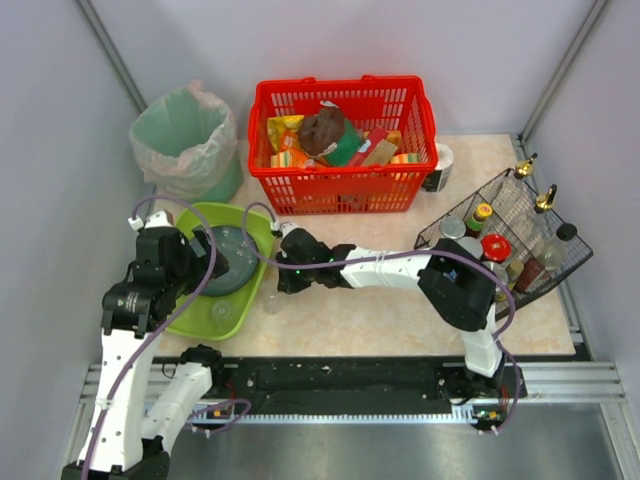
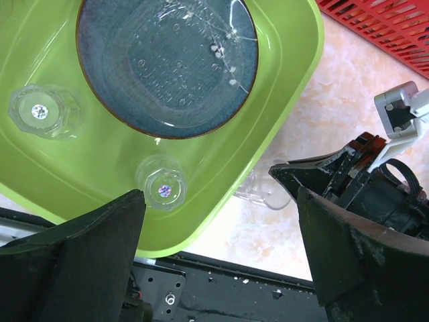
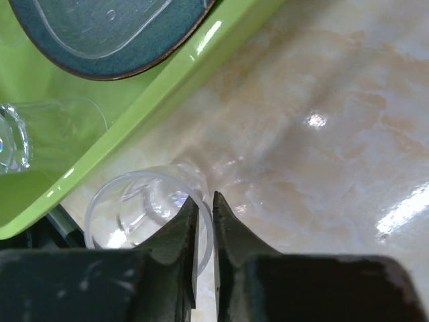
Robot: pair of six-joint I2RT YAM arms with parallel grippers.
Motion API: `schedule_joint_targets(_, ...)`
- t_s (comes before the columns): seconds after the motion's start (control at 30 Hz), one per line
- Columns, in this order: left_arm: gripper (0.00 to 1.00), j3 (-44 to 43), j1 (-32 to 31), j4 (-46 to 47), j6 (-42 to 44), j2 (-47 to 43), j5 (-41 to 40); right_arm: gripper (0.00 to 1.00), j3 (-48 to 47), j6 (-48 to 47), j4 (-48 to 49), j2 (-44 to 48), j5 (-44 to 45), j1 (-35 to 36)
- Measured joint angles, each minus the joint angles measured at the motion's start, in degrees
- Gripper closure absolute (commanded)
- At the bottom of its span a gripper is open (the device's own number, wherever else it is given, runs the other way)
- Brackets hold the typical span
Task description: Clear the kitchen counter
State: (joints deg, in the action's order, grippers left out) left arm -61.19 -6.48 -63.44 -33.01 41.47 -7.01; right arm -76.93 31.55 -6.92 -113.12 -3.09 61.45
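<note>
Right pincer (image 3: 203, 201) narrowed almost shut on the rim of a clear glass (image 3: 134, 208), with one finger inside the mouth and the other outside against the wall. Glass resting on the pale marbled surface (image 3: 322, 134), just beside the outer edge of a lime-green tray (image 3: 201, 60); upright or tilted, cannot tell. Surface directly under this pincer, spreading away to the right and toward the back wall.

Left pincer (image 2: 220, 194) spread wide, gripping nothing, hanging over the near corner of the tray, with a strip of bare surface just past the rim and the right arm's dark fingers close by. Inside the tray: a dark blue plate (image 2: 167, 60) with a clear lid-like piece on it, and two glasses (image 2: 163, 188) apart from each other.

Farther back on the surface: a red basket (image 1: 345, 185) full of packets and a wire rack (image 1: 510, 240) of bottles at the right edge. On the surface's back left corner, a bin (image 1: 185, 140) lined with a pale bag.
</note>
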Motion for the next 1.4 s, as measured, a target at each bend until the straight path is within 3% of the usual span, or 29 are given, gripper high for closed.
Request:
schedule_joint_targets(0.13,0.02,-0.66,0.0,0.04,0.07,0.0,1.68,1.0,1.33,0.44,-0.46,0.79,0.83,-0.02)
schedule_joint_targets(0.27,0.02,-1.51,0.0,1.99,0.15,-0.02,9.29,1.0,5.46,0.68,-1.9,5.55,1.84,-0.13)
schedule_joint_targets(0.6,0.04,-1.25,0.0,11.47,-3.96,0.04,30.25,1.0,18.38,4.2,0.33,32.37,1.75,-4.39)
schedule_joint_targets(0.87,0.06,5.53,-0.09,26.95,-23.47,0.24,45.22,1.0,25.05,8.13,10.86,47.95,-0.55,-9.11)
schedule_joint_targets(1.0,0.05,9.09,-0.39,33.66,-34.45,-0.22,48.68,1.0,27.15,10.14,17.77,50.18,-2.84,-9.22)
schedule_joint_targets(1.4,0.04,11.91,-4.63,45.48,-48.98,-1.99,52.68,1.0,29.79,16.15,36.59,49.44,-10.91,-9.27)
